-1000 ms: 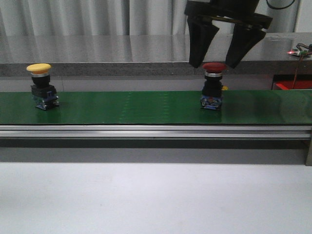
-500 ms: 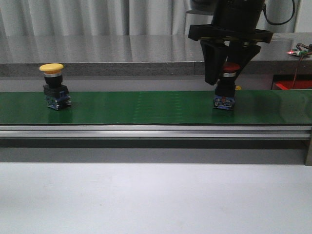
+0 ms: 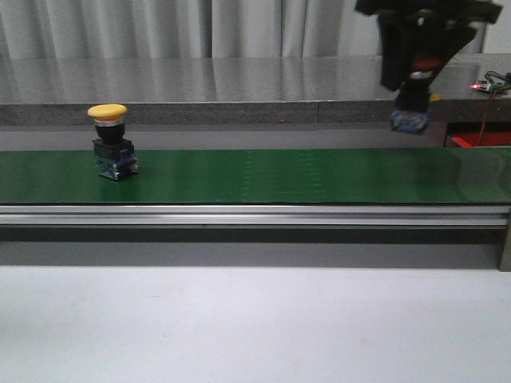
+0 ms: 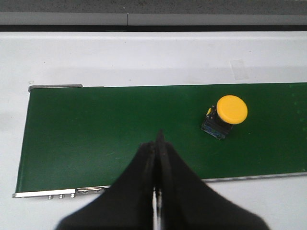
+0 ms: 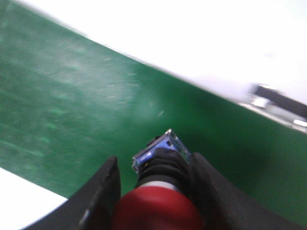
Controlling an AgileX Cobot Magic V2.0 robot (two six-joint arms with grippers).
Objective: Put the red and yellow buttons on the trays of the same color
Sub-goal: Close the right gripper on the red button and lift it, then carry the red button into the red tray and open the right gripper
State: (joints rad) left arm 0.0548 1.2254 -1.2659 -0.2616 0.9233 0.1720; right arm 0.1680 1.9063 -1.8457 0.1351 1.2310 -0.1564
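My right gripper [image 3: 417, 76] is shut on the red button [image 3: 423, 64], holding it in the air above the right end of the green belt [image 3: 263, 175]. In the right wrist view the red button [image 5: 160, 208] sits between the gripper's [image 5: 158, 172] two dark fingers, its blue base pointing at the belt below. The yellow button [image 3: 109, 141] stands upright on the belt's left part; the left wrist view shows the yellow button [image 4: 229, 112] ahead of my left gripper [image 4: 159, 143], which is shut on nothing. No tray is in view.
The belt has a metal rail [image 3: 255, 214] along its near side, with white tabletop [image 3: 255, 327] in front. A grey counter [image 3: 200, 88] runs behind. Something red [image 3: 479, 140] shows at the far right behind the belt.
My right gripper closed on the red button and lifted it up and to the right, off the belt. The yellow button has travelled right along the belt.
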